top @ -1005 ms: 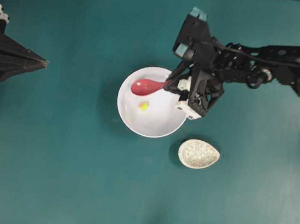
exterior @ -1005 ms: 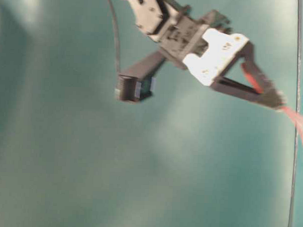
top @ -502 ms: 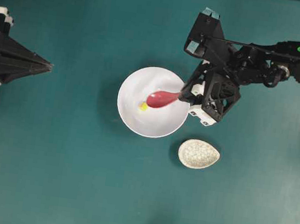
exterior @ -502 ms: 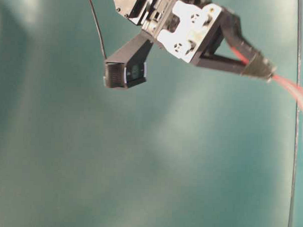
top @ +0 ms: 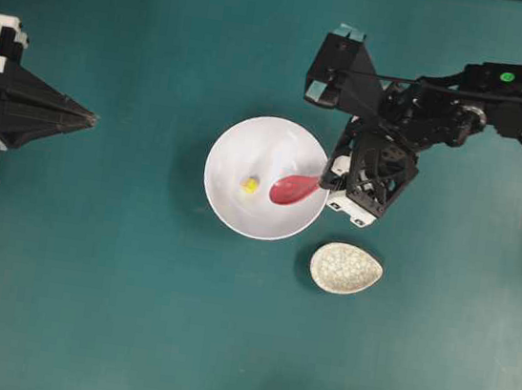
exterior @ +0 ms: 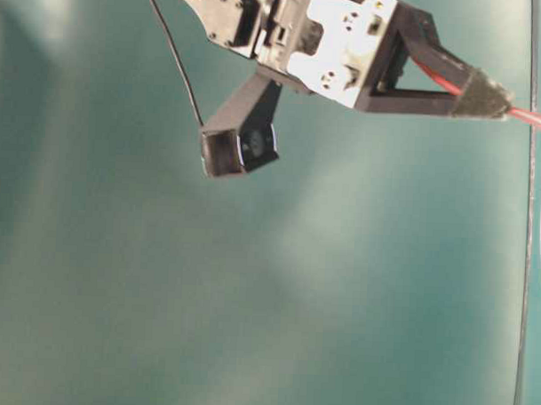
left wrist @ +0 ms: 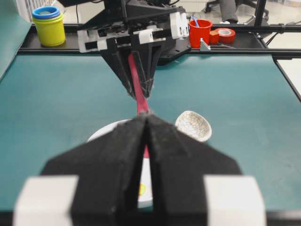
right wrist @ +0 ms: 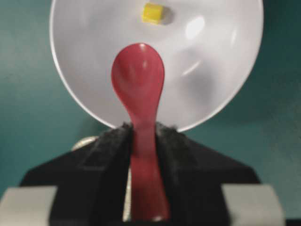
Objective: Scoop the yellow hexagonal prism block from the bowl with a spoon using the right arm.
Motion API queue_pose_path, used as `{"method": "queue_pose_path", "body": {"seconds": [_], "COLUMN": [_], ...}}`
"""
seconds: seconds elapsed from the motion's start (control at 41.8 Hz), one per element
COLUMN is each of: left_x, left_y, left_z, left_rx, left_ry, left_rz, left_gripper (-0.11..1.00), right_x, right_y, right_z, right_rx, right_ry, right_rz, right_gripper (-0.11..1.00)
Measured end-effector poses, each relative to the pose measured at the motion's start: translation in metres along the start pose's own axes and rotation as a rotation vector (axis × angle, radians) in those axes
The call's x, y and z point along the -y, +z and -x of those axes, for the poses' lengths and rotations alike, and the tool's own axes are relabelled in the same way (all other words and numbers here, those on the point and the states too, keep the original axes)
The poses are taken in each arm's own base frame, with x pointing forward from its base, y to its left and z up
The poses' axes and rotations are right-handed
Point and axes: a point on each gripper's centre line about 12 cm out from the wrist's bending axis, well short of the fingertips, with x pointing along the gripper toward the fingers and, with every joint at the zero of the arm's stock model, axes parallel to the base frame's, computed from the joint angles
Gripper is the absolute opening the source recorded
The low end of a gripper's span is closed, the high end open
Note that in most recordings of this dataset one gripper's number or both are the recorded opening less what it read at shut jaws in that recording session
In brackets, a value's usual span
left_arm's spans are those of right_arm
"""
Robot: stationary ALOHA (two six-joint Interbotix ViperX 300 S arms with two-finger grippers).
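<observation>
The white bowl (top: 230,212) sits mid-table. The tiny yellow hexagonal prism block (top: 251,185) lies on its floor, left of centre. My right gripper (top: 327,179) is shut on the handle of the pink-red spoon (top: 291,189) at the bowl's right rim. The scoop is inside the bowl, just right of the block and apart from it. In the right wrist view the scoop (right wrist: 138,77) is empty and the block (right wrist: 153,12) lies beyond its tip in the bowl (right wrist: 214,70). My left gripper (top: 91,118) is shut and empty, far left of the bowl.
A small speckled egg-shaped dish (top: 346,268) lies just right of and below the bowl, under the right arm. The left wrist view shows it (left wrist: 194,125), and a yellow cup (left wrist: 49,28) and a red cup (left wrist: 200,30) beyond the table's far edge.
The spoon's scoop has swept from the bowl's upper left, past the block, towards the right rim. The block has stayed on the bowl floor. The left arm has barely shifted.
</observation>
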Motion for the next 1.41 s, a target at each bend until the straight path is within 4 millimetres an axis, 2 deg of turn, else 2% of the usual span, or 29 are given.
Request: {"method": "queue_pose_path", "body": {"seconds": [0.478,0.909,1.268,1.411], "left_x": [-0.008,-0.009,-0.008,-0.008], "left_y": [-0.007,-0.007,-0.007,-0.007], "left_z": [-0.005,-0.005,-0.005,-0.005], "left_rx": [-0.031,-0.031,-0.031,-0.031], "left_ry": [0.039,0.041,0.039,0.039], "left_rz": [0.002,0.002,0.002,0.002], "left_gripper": [0.01,0.01,0.01,0.01], "right_x": [0.011,0.004,0.006,0.007], "right_y": [-0.002,0.005,0.014,0.016], "right_z": [-0.024,-0.037,-0.048,-0.052], "right_rx": [-0.076,-0.077,-0.039,-0.022], "right_ry": [-0.062,-0.061,-0.065,-0.07], "right_rz": [0.049,0.086,0.087,0.096], "right_gripper": [0.23,0.23,0.23,0.14]}}
